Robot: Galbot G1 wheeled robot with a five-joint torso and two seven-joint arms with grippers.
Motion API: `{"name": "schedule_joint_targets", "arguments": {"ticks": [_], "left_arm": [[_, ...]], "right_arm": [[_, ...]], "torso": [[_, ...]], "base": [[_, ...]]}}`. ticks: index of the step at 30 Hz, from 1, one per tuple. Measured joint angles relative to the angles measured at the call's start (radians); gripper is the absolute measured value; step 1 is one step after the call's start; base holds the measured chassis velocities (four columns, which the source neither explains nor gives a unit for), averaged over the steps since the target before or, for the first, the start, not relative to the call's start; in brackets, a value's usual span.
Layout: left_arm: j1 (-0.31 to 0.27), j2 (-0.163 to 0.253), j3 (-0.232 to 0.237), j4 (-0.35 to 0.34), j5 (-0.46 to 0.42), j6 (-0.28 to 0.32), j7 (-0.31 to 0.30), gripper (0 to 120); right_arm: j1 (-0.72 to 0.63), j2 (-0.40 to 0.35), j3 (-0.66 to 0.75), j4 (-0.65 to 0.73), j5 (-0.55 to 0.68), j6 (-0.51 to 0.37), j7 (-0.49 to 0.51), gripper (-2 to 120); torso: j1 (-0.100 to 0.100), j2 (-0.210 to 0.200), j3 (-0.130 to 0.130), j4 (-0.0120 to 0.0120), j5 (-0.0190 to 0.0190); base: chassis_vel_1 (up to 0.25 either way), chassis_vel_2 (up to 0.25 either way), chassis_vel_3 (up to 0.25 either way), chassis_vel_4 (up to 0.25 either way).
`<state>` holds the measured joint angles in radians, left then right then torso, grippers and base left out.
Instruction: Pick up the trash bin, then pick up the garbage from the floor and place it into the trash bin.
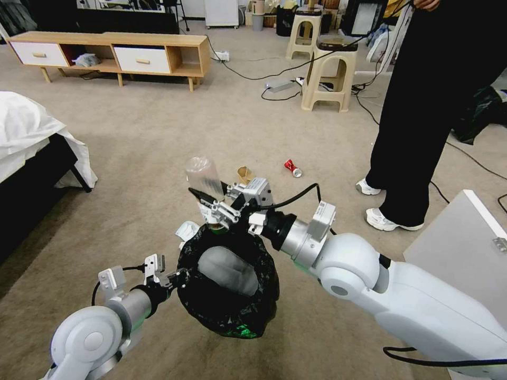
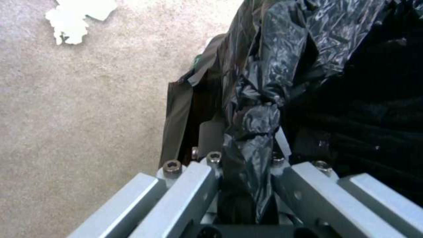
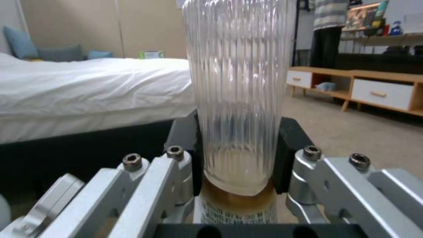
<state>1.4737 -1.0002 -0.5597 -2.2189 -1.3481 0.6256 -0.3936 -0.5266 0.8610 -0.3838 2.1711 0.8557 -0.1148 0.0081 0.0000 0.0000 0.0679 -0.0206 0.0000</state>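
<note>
Holding the trash bin [image 1: 228,287] aloft above the carpet, my left gripper [image 1: 177,277] is pinched on the black bag folded over its rim; the left wrist view shows the plastic [image 2: 255,125] bunched between the fingers. My right gripper [image 1: 215,212] is clamped on a clear ribbed bottle [image 1: 205,178] around its middle, base tilted upward, directly above the far rim of the bin. The right wrist view shows the pads [image 3: 288,145] pressed on both sides of the bottle [image 3: 238,99]. On the floor beyond lie a crushed red can [image 1: 292,168] and a brown paper box [image 1: 244,173]. White tissue [image 1: 186,231] lies just beside the bin.
</note>
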Motion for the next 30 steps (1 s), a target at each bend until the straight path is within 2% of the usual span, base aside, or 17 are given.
{"name": "schedule_joint_targets", "arguments": {"ticks": [12,20,30], "left_arm": [[-0.004,0.001,-0.006,-0.002,-0.005,-0.005,-0.015,1],[-0.006,-0.001,-0.007,-0.002,-0.007,-0.007,-0.015,1],[-0.001,-0.002,-0.01,-0.001,-0.007,-0.011,-0.015,1]], "right_arm": [[-0.035,-0.016,-0.014,0.017,-0.021,-0.004,-0.023,27],[-0.106,-0.06,0.024,0.035,-0.052,-0.005,-0.049,27],[-0.148,-0.068,0.039,0.039,-0.085,-0.004,-0.068,27]], "torso": [[0.0,0.0,0.0,0.0,0.0],[0.0,0.0,0.0,-0.0002,0.0],[0.0,0.0,0.0,-0.0001,0.0]], "base": [[0.0,0.0,0.0,0.0],[0.0,0.0,0.0,0.0],[0.0,0.0,0.0,0.0]]}}
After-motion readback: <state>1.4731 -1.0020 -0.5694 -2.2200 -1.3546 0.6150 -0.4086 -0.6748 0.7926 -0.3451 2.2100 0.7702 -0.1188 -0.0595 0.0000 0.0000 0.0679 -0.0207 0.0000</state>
